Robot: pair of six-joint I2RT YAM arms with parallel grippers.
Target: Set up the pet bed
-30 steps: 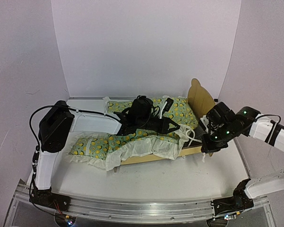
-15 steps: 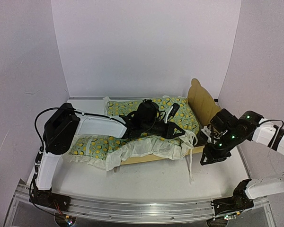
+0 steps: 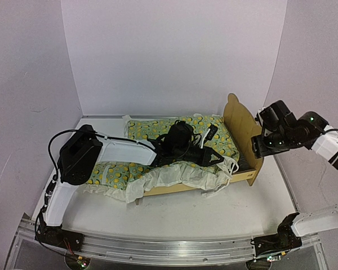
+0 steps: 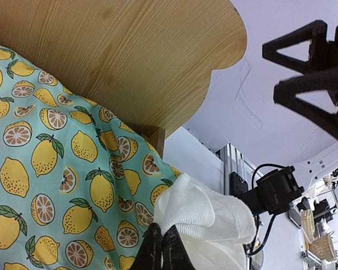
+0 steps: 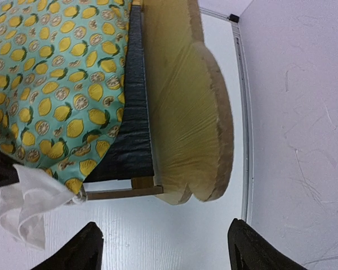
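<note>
Lemon quilt (image 3: 214,135) covers the pet bed (image 3: 241,121) but hangs rumpled, straightening left; left jaws together pinching its ruffle (image 4: 197,214), right jaws apart, empty, headboard (image 5: 180,101) just beyond them

Left arm (image 3: 118,151) stretched across, left claw (image 4: 160,250) pinched shut; right arm (image 3: 321,135) high, right claw (image 5: 164,236) with 2 fingers (image 5: 90,247) wide apart.

This is a robotics lab test cell. A white table (image 3: 174,211) is boxed in on three sides by plain pale panels (image 3: 174,50). Two robot arms, left (image 3: 79,157) and right (image 3: 321,140), stand on an aluminium rail (image 3: 158,247), and cabled equipment (image 4: 276,191) sits beyond the table's edge.
</note>
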